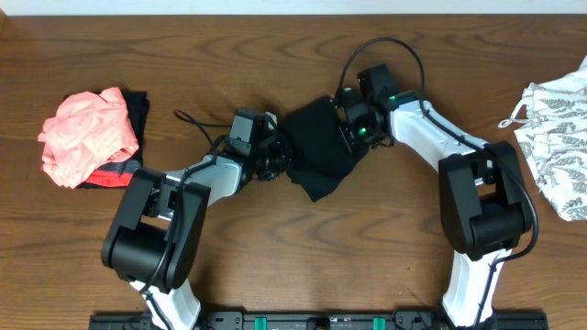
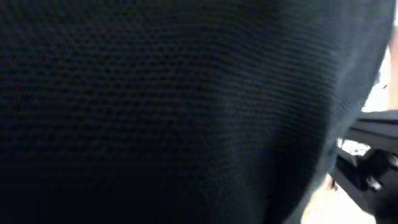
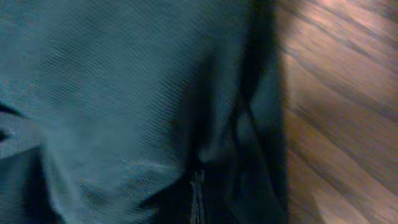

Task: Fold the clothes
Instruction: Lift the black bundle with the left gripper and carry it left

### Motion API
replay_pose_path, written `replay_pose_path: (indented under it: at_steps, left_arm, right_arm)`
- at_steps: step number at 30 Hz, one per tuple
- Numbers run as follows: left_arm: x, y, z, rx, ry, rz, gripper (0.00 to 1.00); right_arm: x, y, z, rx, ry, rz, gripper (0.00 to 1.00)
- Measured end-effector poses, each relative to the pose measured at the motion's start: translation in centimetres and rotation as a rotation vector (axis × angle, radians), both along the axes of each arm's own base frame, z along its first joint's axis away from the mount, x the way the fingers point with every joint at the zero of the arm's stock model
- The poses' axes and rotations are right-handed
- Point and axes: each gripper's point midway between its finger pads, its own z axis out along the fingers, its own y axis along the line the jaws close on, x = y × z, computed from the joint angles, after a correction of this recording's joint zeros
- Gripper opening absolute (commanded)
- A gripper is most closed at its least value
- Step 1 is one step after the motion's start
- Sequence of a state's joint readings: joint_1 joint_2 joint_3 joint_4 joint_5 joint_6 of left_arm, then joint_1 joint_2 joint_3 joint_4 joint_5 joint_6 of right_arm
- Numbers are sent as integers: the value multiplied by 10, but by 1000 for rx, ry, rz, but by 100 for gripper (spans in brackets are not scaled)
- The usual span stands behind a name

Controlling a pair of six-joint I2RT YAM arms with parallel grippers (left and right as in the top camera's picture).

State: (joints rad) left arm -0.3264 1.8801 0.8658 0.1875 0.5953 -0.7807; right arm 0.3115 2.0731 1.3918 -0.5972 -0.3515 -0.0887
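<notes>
The black garment [image 1: 316, 151] is bunched at mid-table. Its left edge is clamped by the left gripper [image 1: 278, 158] and the right gripper is at its right edge. Open wood-grain table [image 1: 275, 55] is seen around it. A coral-pink garment [image 1: 87, 136] is heaped far left, and a white leaf-patterned garment [image 1: 559, 137] lies at the right edge. A fine knit weave is shown up close.

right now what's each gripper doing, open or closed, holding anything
Left gripper: closed on one edge of the crumpled black fabric garment.
Right gripper: closed, holding nothing, at the opposite edge of the same garment.
</notes>
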Motion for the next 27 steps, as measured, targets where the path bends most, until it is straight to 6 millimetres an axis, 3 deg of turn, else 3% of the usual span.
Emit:
replay_pose_path:
  at_steps: [5,9,11,14,21,27]
  left_arm:
    - [9,16,35,13,-99,34,6]
    - [28,40,77,29,-225,114,6]
    - [35,53,93,43,-275,155,6]
    - [42,69,108,71,-328,197,6]
    - [48,116,111,168,-290,255,6]
    - [74,160,147,214,-358,326,6]
  right_arm:
    - [12,-26,16,2,-24,-68,6]
    - [24,-49,59,20,-113,-124,4]
    - [28,-59,86,32,-169,-148,4]
    - [26,-66,109,41,-211,-161,3]
    - [18,-67,107,33,-176,-161,1]
    - [15,-67,106,30,-166,-162,1]
